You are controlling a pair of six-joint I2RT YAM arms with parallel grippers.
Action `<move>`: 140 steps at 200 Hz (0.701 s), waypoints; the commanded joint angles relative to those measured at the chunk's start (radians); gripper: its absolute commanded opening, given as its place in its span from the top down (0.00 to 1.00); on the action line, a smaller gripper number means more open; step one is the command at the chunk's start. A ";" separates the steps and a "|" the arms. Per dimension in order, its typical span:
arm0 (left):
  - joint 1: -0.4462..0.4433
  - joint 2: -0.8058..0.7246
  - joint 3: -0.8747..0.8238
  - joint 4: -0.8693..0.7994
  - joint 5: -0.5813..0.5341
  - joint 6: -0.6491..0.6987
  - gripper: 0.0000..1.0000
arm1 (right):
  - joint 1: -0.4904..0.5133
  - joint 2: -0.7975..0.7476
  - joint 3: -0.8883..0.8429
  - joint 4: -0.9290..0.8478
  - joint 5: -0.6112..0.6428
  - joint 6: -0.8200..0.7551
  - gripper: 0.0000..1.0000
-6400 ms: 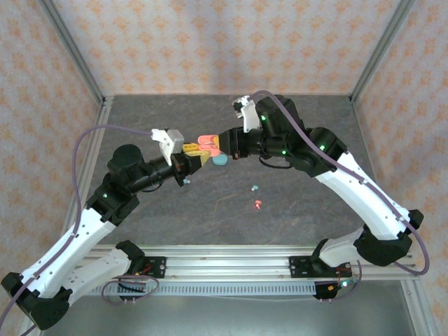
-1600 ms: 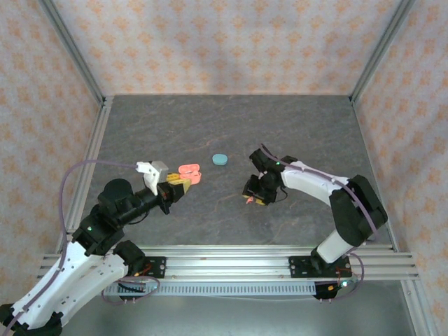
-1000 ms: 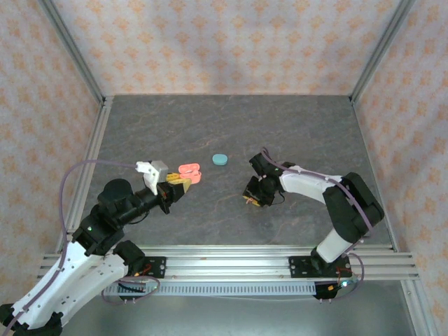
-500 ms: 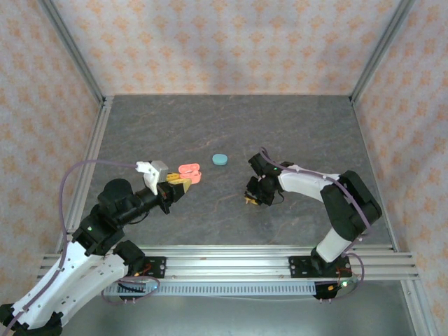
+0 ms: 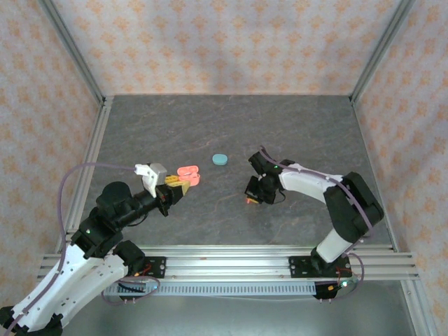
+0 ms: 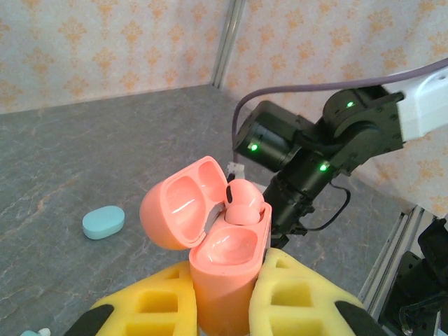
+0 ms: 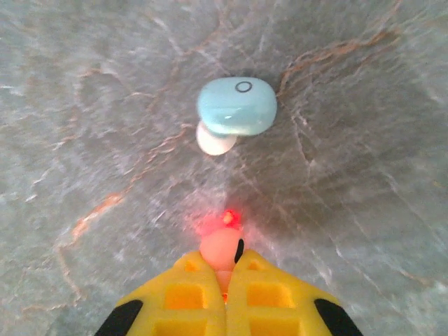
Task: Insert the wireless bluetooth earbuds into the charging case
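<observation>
My left gripper (image 5: 176, 185) (image 6: 227, 271) is shut on the base of a salmon-pink charging case (image 5: 188, 173) (image 6: 222, 269), held upright with its lid open. One pink earbud (image 6: 243, 203) sits in the case's right socket; the left socket is empty. My right gripper (image 5: 251, 199) (image 7: 225, 262) is down at the table, shut on another pink earbud (image 7: 221, 247), whose head pokes out between the yellow fingertips. A light teal earbud (image 7: 236, 106) lies on the table just beyond it.
A closed teal case (image 5: 220, 159) (image 6: 103, 222) lies mid-table between the arms. A second teal earbud (image 6: 43, 332) peeks in at the lower left of the left wrist view. The metal frame posts (image 5: 89, 84) border the grey mat.
My right gripper has closed on the pink earbud at the table. The left gripper has kept its hold on the open pink case and moved down and sideways.
</observation>
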State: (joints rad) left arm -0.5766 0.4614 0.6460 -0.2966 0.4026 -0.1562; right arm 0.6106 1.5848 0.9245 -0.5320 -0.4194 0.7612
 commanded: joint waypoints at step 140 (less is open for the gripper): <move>-0.009 0.309 0.207 0.359 0.151 -0.015 1.00 | 0.235 -0.433 0.609 -0.032 0.163 -0.416 1.00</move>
State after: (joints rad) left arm -0.5766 0.7605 0.8089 -0.0429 0.5022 -0.1574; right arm 0.7860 1.1633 1.4780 -0.6144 -0.2878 0.4297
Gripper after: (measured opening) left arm 0.161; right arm 0.049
